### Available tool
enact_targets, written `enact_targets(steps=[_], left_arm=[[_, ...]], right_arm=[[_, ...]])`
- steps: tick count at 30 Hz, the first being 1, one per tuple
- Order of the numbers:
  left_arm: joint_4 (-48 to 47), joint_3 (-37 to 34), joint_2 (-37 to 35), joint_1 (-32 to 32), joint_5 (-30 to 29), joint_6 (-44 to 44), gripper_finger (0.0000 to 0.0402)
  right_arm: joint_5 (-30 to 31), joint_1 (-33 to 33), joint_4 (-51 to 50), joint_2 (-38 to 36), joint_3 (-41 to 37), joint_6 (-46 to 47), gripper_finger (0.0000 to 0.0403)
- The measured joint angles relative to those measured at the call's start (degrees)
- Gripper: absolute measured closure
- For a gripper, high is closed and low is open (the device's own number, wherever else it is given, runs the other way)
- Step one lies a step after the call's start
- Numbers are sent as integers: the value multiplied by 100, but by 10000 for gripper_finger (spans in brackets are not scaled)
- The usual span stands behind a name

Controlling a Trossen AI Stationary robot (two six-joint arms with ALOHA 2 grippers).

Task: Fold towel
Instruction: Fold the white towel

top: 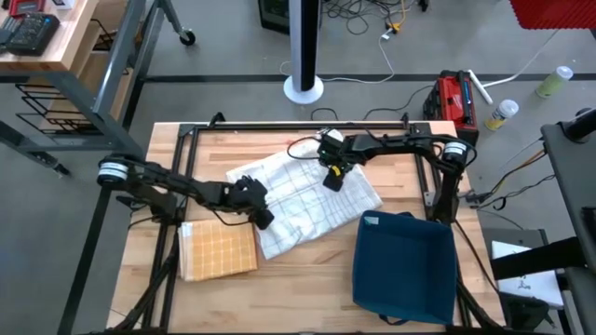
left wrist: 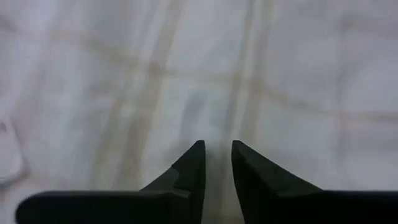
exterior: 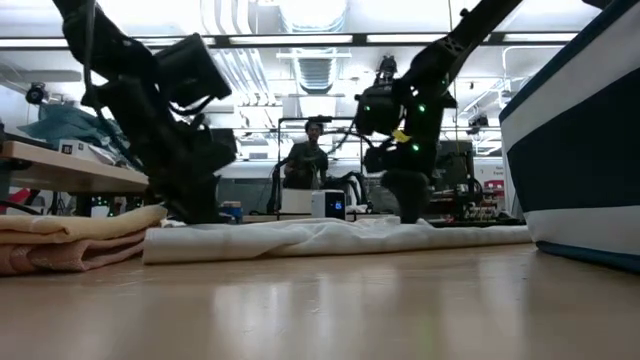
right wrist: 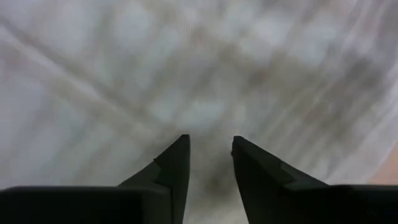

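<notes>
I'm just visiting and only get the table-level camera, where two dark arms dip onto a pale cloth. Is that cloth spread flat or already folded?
Observer: From above, the white checked towel lies crumpled and askew, not neatly folded.
Visitor: What's the yellowish stack on my left?
Observer: A folded orange checked towel, lying beside the white one near the table's front-left corner.
Visitor: And the big blue wall on my right?
Observer: An open-topped blue bin, nothing visible inside.
Visitor: Are the hands gripping the cloth?
Observer: The wrist cameras show the left hand and the right hand each slightly parted, pointing at the towel with nothing pinched between the fingertips.
</notes>
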Motion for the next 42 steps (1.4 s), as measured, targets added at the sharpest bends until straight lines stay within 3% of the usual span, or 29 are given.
enact_targets(steps=[5,13,17,20,23,25,29,33,42], left_arm=[[-204,86,318,126,100,-37,353],[-700,244,274,157,-916,646,379],[-1474,528,123,165,-981,600,381],[-1770,754,62,148,-401,619,381],[-1422,797,54,132,621,806,381],[-913,709,138,109,885,829,381],[-464,586,358,94,859,826,381],[-843,612,572,105,762,651,381],[-1147,595,453,105,622,527,381]], right_arm=[[357,-37,-234,-25,-335,-30,321],[543,-146,-385,-88,-845,-84,373],[548,-151,-428,-264,-923,33,388],[441,-162,-450,-519,-947,112,391],[388,-157,-375,-882,-890,149,391],[398,-149,-288,-1123,-897,151,391],[256,-141,-61,-1298,-956,260,391],[29,-86,138,-1272,-1125,409,391],[125,-61,184,-1031,-1777,589,391]])
